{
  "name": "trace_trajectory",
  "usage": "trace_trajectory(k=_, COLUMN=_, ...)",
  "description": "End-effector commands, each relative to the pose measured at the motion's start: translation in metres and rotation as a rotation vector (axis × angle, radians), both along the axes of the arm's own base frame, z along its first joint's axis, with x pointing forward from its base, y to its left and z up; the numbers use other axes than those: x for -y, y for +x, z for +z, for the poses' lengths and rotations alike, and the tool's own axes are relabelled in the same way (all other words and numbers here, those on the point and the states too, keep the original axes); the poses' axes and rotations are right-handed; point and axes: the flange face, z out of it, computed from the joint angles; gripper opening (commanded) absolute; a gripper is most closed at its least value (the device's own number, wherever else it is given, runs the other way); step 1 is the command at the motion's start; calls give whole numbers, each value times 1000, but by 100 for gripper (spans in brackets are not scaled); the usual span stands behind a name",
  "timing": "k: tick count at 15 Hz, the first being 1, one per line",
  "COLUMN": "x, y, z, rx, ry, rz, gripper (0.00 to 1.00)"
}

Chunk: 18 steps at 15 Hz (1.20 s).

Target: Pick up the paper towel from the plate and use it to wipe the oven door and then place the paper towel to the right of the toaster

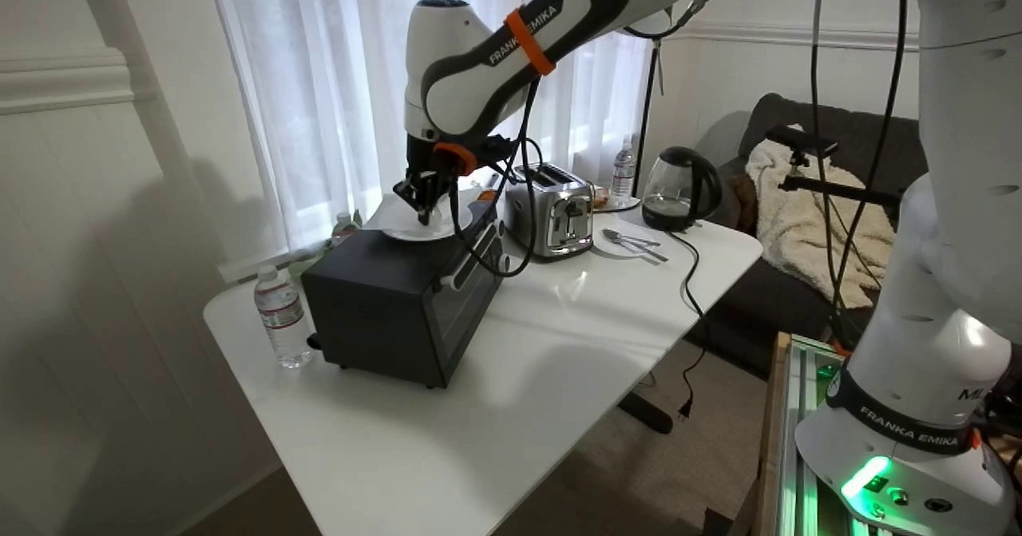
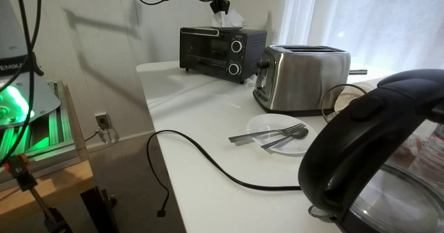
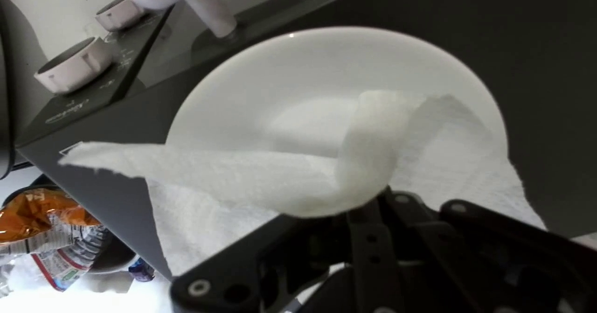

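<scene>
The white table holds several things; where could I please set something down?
The white table is bare between the oven door and the robot-side edge, and at the end bordered by the black oven and a water bottle. It is crowded around the toaster, cutlery plate, kettle and cord.

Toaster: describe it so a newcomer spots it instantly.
On the white table, find the black oven. Near its knobs stands the toaster. It is rounded, shiny silver and slotted on top, unlike the boxy oven or the glass kettle.
</scene>
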Motion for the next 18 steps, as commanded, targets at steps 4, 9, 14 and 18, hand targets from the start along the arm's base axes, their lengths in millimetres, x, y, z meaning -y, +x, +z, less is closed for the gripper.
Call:
trace_trajectory(k=4, x=-5, y=-73, z=67, rx=27, ry=107, rz=-66, gripper=0)
trace_trajectory(k=9, x=2, y=-155, z=84, rx=19, ry=254, rz=-130, gripper=0)
trace_trajectory(k=14, x=32, y=-227, z=72, rx=95, ry=353, rz=-333, gripper=0)
trace_trajectory(k=18, x=47, y=-281, z=20, rx=133, ry=443, rz=-509, gripper=0)
